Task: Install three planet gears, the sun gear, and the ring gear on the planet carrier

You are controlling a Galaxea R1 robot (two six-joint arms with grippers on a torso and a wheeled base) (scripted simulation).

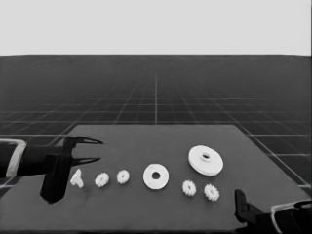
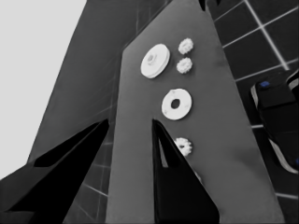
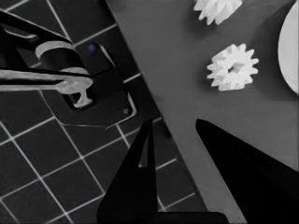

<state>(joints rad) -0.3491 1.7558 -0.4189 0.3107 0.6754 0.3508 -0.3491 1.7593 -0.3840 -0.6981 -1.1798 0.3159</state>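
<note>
Black left gripper (image 1: pixel 95 150), fingers apart and empty, waits beyond the smaller round part's (image 1: pixel 156 176) left; right gripper (image 3: pixel 182 140), also spread, parks off its near right. Gears (image 1: pixel 189 187) flank that part: light, stiff, probably best pinched across the teeth.

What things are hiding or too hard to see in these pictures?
- Left wrist view: the left tool's finger covers the thin white piece and most of one gear; another gear peeks out beside it.
- Right wrist view: a gear is cut off by the picture's edge, and so is the larger round part. One gear shows whole.
- Head view: the right tool shows only at the corner; its fingers are hard to tell apart.
</note>
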